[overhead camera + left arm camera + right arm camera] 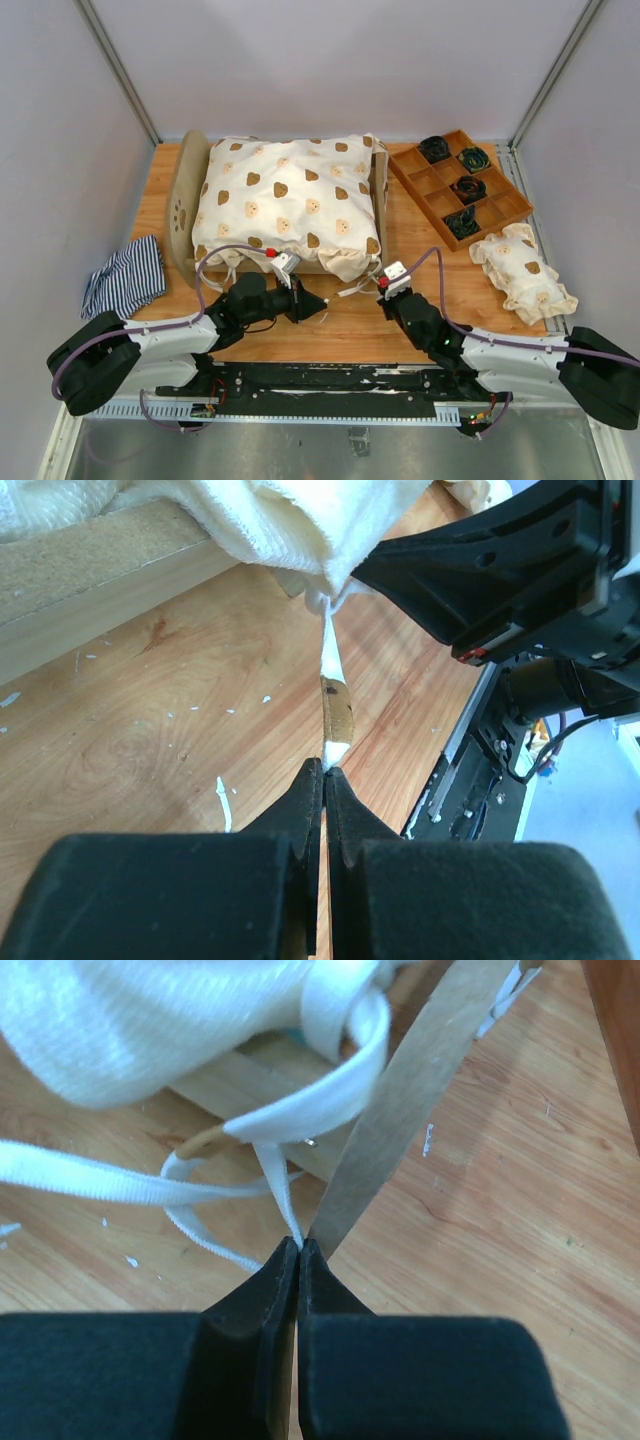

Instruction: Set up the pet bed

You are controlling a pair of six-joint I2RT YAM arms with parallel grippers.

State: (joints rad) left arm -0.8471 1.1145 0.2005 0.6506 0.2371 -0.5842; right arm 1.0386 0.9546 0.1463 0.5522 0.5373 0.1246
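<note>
Headboard (pixel 183 205) to the left, the pet bed (pixel 380 190) is laid with its long axis left to right across the table (pixel 440 275), a bear-print cushion (pixel 290 200) on top. Just near of its front edge, the left gripper (pixel 325 770) is closed fully on a white tie (pixel 328 660) hanging from the cushion. Close beside it, the right gripper (pixel 298 1245) is pinched shut on a second tie (pixel 280 1195). Both ties lead away from the claws toward the bed, and knotting is judged to be under way.
</note>
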